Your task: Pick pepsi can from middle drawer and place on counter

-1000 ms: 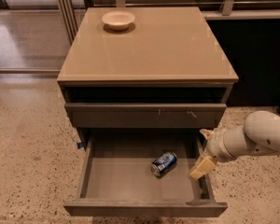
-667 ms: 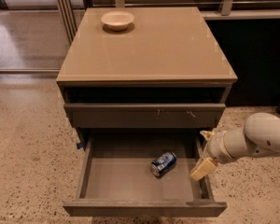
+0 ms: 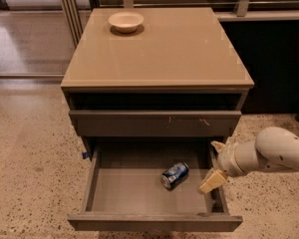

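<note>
**Can lies just beside the open gripper, in the drawer**

The counter (image 3: 159, 49) tops the cabinet and is bare but for a cream bowl (image 3: 125, 21) at its far left corner. Below it is a closed drawer front (image 3: 154, 122) with pale scuffs. Under that, the middle drawer (image 3: 124, 195) is pulled well out, its tray showing.

The arm (image 3: 276, 156) reaches in from the right of the view. Its gripper (image 3: 215, 164) hangs at the drawer's right wall, fingers spread wide and holding nothing.

The can (image 3: 175, 175) lies on its side on the drawer floor, right of centre. It is near the gripper, toward the left of the view, and apart from it. Its long axis runs diagonally, the silver end pointing to the front left and the other end to the back right, roughly toward the gripper.

Judgement: the grasp is not yet made. The gripper must drop and shift left, closing across the can's round body. The drawer's right wall and the scuffed front above crowd that approach. A can on its side may roll if nudged.
</note>
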